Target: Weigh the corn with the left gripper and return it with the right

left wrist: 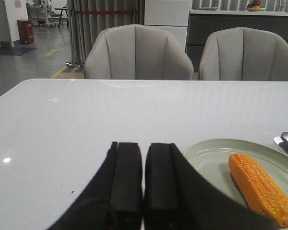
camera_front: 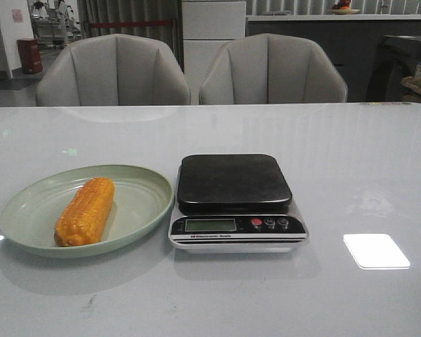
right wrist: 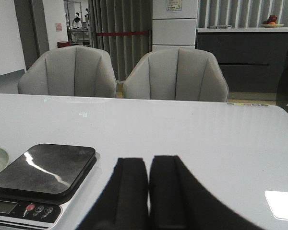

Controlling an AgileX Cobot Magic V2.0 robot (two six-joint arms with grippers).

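Observation:
The orange-yellow corn [camera_front: 85, 210] lies lengthwise on a pale green plate [camera_front: 28, 210] at the table's left; it also shows in the left wrist view as corn [left wrist: 260, 188] on the plate [left wrist: 206, 155]. Just right of the plate stands the scale [camera_front: 235, 200] with its bare black platform, also seen as scale [right wrist: 38, 179]. My left gripper [left wrist: 143, 147] is part open with nothing between its fingers, low over the table and apart from the plate's left side. My right gripper [right wrist: 149, 160] is part open and empty, to the right of the scale. Neither gripper shows in the front view.
Two grey upholstered chairs [camera_front: 189, 70] stand behind the table's far edge. A bright rectangular light reflection [camera_front: 376, 250] lies on the glossy white tabletop right of the scale. The scale's display and buttons [camera_front: 266, 223] face the front edge.

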